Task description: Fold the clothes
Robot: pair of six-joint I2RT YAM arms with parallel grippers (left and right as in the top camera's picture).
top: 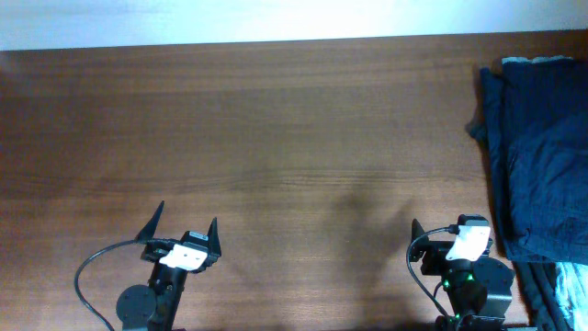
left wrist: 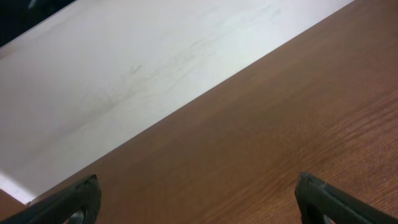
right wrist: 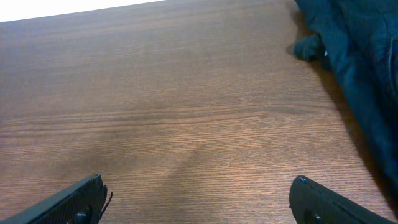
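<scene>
The dark navy shorts (top: 540, 156) lie crumpled at the table's far right edge, partly cut off by the frame. They also show at the top right of the right wrist view (right wrist: 354, 50). My left gripper (top: 188, 223) is open and empty near the front left of the table; its view (left wrist: 196, 186) shows only bare wood and the far edge. My right gripper (top: 450, 228) is open and empty near the front right, just left of the shorts' lower end; its fingers (right wrist: 198, 183) frame bare wood.
A light grey garment (top: 568, 292) lies at the front right corner, partly under the shorts. The wooden table (top: 276, 138) meets a white surface along its far edge (left wrist: 124, 81).
</scene>
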